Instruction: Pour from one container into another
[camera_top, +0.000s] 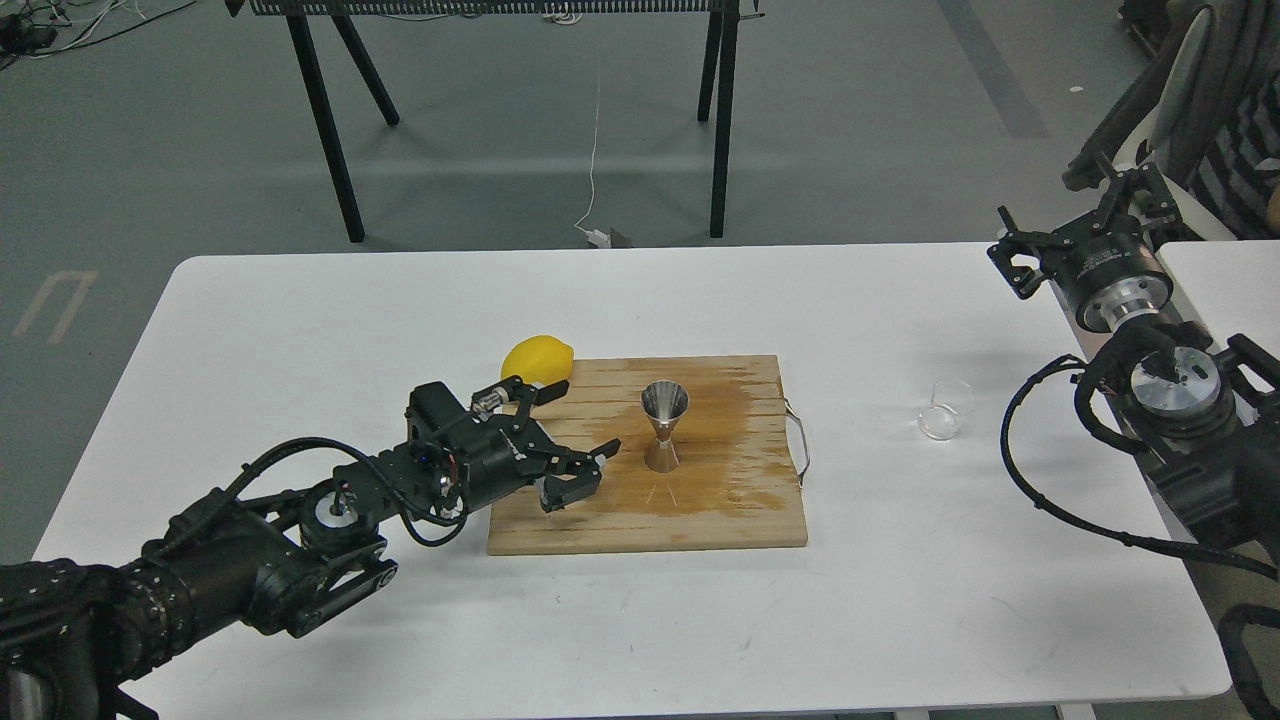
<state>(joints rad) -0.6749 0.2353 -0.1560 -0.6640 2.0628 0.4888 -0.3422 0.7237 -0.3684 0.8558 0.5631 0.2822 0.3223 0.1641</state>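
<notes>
The tiny clear glass cup (946, 409) stands upright on the white table (300, 330), near the right edge and well apart from the wooden board (720, 500), with bare tabletop all around it. It is round, shallow and colourless. The right gripper (1030, 262) hangs above the far right corner of the table, beyond the cup and apart from it, its fingers spread and holding nothing.

The steel jigger (664, 426) stands upright near the middle of the board, a shiny hourglass of two cones joined at a narrow waist. The left gripper (585, 468) hovers over the board's left part, just beside the jigger and not touching it, its fingers parted and empty. The slatted board shows a darker, wet-looking patch on its right half. A smooth yellow lemon (538, 359) sits at the board's far left corner, behind the left gripper.
</notes>
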